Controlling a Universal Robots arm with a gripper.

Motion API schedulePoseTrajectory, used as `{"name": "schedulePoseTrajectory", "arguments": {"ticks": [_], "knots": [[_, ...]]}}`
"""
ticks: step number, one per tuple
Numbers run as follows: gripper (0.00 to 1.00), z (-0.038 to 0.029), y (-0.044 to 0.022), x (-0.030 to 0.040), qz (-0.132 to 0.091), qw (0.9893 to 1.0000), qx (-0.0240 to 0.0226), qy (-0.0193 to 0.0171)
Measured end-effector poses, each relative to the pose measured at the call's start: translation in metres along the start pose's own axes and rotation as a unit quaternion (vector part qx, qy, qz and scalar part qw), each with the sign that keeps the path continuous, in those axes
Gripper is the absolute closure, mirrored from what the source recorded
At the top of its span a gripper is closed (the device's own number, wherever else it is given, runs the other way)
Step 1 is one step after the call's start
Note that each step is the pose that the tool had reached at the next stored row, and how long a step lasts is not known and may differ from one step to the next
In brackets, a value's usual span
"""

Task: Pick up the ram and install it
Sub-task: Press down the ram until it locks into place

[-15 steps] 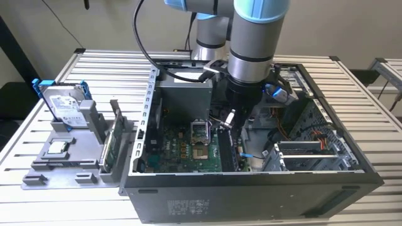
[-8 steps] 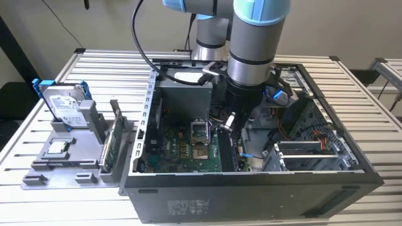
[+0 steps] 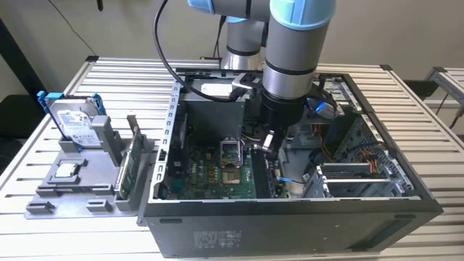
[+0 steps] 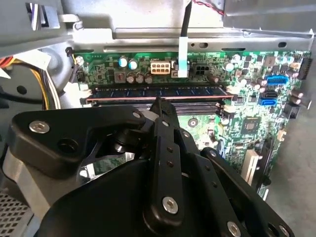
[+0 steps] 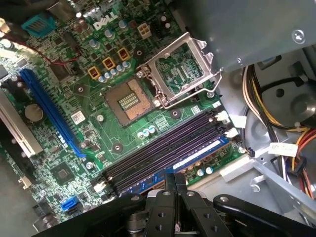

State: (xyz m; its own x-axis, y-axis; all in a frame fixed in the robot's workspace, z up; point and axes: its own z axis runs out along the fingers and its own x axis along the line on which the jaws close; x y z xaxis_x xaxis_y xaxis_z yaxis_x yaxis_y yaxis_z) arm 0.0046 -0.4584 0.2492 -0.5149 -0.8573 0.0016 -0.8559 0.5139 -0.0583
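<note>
Dark ram (black chips in a row) seated on the motherboard.

The gripper is black plastic, smooth and a bit shiny, with bright metal screws. The arm looks like dull grey metal with a glossy light-blue plastic ring. The case is dark grey metal, matt, and its inner walls are bare grey metal. The board is glossy green with shiny little metal cans. At the board's 12 o'clock in the first wrist view, the socket frame is shiny silver metal. The slots are black plastic. The ram is dark and smooth. The table is ribbed pale metal. The holder is matt grey plastic.
</note>
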Motion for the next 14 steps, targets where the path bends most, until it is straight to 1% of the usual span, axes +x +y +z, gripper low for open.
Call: {"name": "schedulePoseTrajectory", "arguments": {"ticks": [3, 8, 14], "knots": [[0.89, 0.0001, 0.0000, 0.0000, -0.022, 0.9997, -0.0006, -0.0009], [0.89, 0.0002, 0.0000, 0.0000, -0.054, 0.9985, -0.0014, -0.0023], [0.89, 0.0003, 0.0000, 0.0000, -0.077, 0.9970, -0.0027, -0.0029]]}}
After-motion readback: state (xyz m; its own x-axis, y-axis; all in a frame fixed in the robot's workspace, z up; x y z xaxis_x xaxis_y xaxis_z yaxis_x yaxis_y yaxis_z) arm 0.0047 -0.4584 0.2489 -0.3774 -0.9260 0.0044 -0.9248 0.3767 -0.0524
